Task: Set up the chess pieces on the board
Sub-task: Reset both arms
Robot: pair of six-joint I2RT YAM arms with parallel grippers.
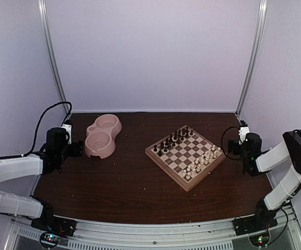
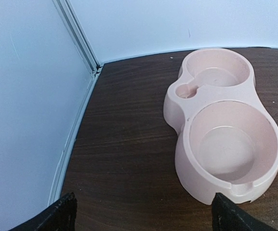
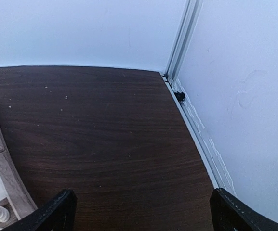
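chess pieces: dark set ranked along the far-left edge of the board, setup apparently complete; left pincer and right pincer spread, empty, well off either side of the board; next, merely verify placement.

A dark brown wood-grain counter is stretching wall to wall. Pale bluish-white walls are closing it in on three sides, silvery metal posts are rising at both back corners, and soft even light is falling everywhere.
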